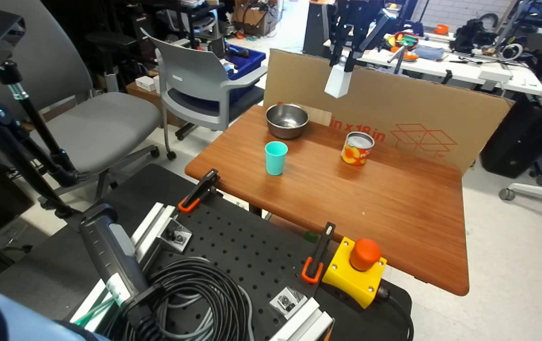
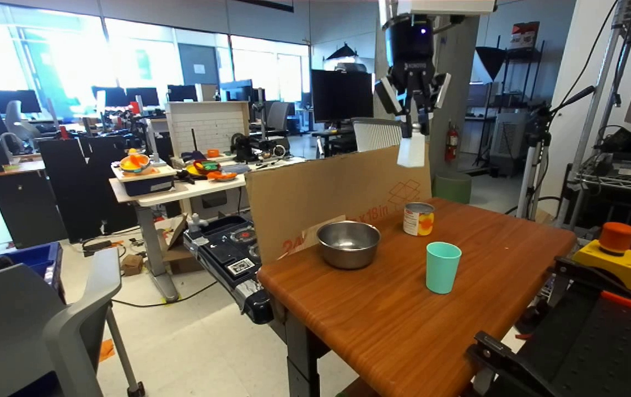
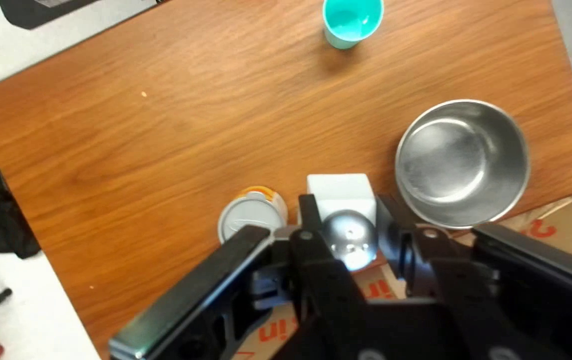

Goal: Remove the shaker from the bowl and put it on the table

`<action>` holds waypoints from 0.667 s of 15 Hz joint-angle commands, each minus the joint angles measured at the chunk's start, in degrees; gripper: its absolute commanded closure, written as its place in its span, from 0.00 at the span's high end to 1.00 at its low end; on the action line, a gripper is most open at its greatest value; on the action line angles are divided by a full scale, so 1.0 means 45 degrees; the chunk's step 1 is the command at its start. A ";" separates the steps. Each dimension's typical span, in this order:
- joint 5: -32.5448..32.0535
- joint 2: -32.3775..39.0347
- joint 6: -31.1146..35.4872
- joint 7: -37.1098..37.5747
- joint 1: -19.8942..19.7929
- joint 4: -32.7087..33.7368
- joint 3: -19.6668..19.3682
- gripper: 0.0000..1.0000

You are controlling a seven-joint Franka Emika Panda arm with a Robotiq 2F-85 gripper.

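In an exterior view, my gripper [image 1: 342, 63] is closed on the shaker [image 1: 338, 81], pinching it near its round shiny top. It hangs in the upper part of the frame, right of the middle, out of the bowl [image 1: 287, 133]. I think it is light and hard. That smooth top could slip; the flat white sides look easier to hold.

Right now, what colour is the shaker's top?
The shaker's top is shiny silver-grey, seen best in the wrist view.
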 commanded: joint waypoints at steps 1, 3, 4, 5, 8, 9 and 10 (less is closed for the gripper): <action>0.0616 0.0976 -0.0551 0.0746 -0.0841 0.0813 -0.0601 0.08; 0.1002 0.1766 -0.0438 0.1078 -0.1414 0.1410 -0.0996 0.08; 0.1274 0.2184 -0.0520 0.1289 -0.1661 0.1780 -0.1124 0.08; 0.1558 0.2615 -0.0574 0.1434 -0.1890 0.2162 -0.1206 0.08; 0.1887 0.3757 0.0135 0.2253 -0.2190 0.2911 -0.1446 0.08; 0.1998 0.4132 0.0112 0.2528 -0.2270 0.3233 -0.1487 0.08; 0.2166 0.4499 0.0160 0.2823 -0.2344 0.3499 -0.1507 0.08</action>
